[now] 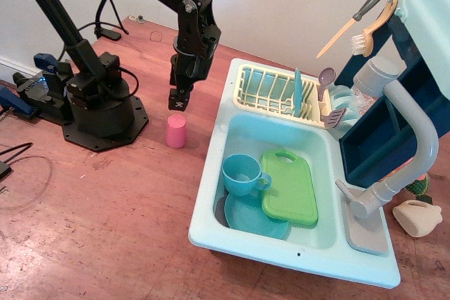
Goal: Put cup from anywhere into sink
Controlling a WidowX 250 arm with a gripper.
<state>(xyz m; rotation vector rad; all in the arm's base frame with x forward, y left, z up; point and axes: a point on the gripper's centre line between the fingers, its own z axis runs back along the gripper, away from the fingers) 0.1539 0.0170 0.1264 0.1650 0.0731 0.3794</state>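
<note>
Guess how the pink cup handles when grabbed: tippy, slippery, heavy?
The pink cup looks like thin plastic, so probably light and rigid. It stands wide end down on the table, so likely stable. Its smooth tapered wall might slip upward from the gripper fingers.

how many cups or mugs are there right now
2. A pink cup stands upside down on the table left of the sink, under the gripper. A teal mug sits inside the basin. More could be hidden behind the dish rack.
</note>
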